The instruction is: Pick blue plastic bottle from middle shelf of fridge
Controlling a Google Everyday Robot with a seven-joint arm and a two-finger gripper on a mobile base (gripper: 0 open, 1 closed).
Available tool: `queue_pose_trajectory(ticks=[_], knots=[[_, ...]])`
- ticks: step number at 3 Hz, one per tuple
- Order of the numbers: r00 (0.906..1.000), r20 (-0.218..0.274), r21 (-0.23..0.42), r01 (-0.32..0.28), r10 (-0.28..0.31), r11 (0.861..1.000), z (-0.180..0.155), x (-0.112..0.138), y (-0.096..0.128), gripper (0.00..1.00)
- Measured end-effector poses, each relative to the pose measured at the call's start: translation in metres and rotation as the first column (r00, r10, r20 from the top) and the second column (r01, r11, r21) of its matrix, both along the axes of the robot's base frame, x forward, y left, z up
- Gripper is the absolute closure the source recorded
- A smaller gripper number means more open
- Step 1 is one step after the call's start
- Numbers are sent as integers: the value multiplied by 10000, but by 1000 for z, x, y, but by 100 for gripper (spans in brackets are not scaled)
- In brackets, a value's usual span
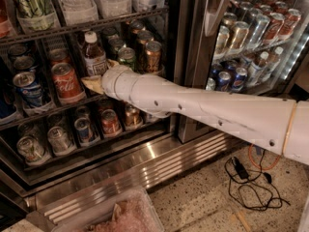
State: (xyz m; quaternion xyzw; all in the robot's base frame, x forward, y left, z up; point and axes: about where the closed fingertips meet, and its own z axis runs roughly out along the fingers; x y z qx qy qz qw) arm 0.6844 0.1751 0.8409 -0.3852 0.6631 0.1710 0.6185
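Note:
The blue plastic bottle (94,53), clear with a white cap, brown contents and a white label, stands upright on the middle shelf (48,111) of the fridge (192,57), between a red cola can (66,82) and a green can (126,57). My white arm reaches in from the right. My gripper (100,75) is at the bottle's lower part, right against its label, and the bottle's base is hidden behind it.
Copper cans (153,56) stand right of the bottle and a blue can (26,88) at far left. More cans fill the lower shelf (87,129). A second cooler (251,37) stands at right. Cables (246,178) lie on the floor and a clear bin (120,216) sits below.

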Motion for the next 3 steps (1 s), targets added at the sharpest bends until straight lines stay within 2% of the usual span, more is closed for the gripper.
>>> queue_pose_trajectory(ticks=[1, 2, 3], knots=[[10000, 8, 3, 0, 0, 10000, 0, 6, 1, 37], [10000, 18, -1, -16, 16, 10000, -1, 13, 2, 56], [10000, 35, -12, -14, 14, 10000, -1, 15, 2, 79]])
